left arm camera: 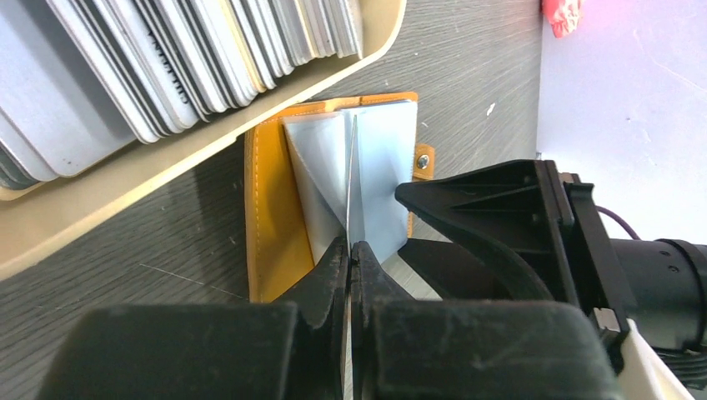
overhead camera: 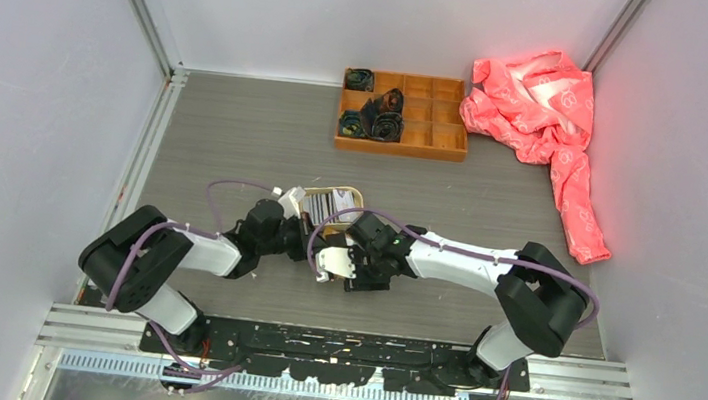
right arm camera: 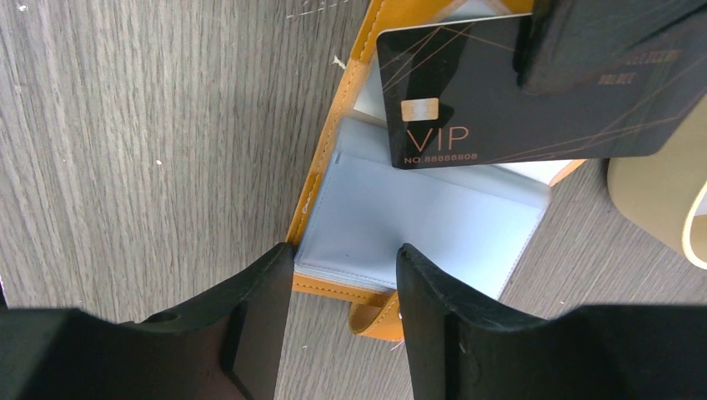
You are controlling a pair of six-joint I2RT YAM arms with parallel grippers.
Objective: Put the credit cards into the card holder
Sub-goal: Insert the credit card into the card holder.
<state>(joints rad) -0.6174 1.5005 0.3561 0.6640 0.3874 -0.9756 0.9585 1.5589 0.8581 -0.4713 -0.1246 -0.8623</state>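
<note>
Step in hand: first insertion, judged from the layout.

- Card holder (right arm camera: pixel 417 225) lies open on the tabletop (right arm camera: pixel 150 150), grey sleeves up, just beside the oval tan tray (left arm camera: pixel 208 142).
- Left hand (left arm camera: pixel 350 248) is fully closed on a black VIP card (right arm camera: pixel 467 92), held over the holder's far half; in its own view the card appears edge-on.
- Right hand (right arm camera: pixel 343 254) is about half open, fingers straddling the holder's near edge, clamped on nothing visible. Contact with the sleeve cannot be told.
- The other credit cards (left arm camera: pixel 125 58) stand stacked in the tray.

Next move calls for squaring the card's leading edge to a sleeve mouth and sliding it in, with the right hand steadying the holder.
</note>
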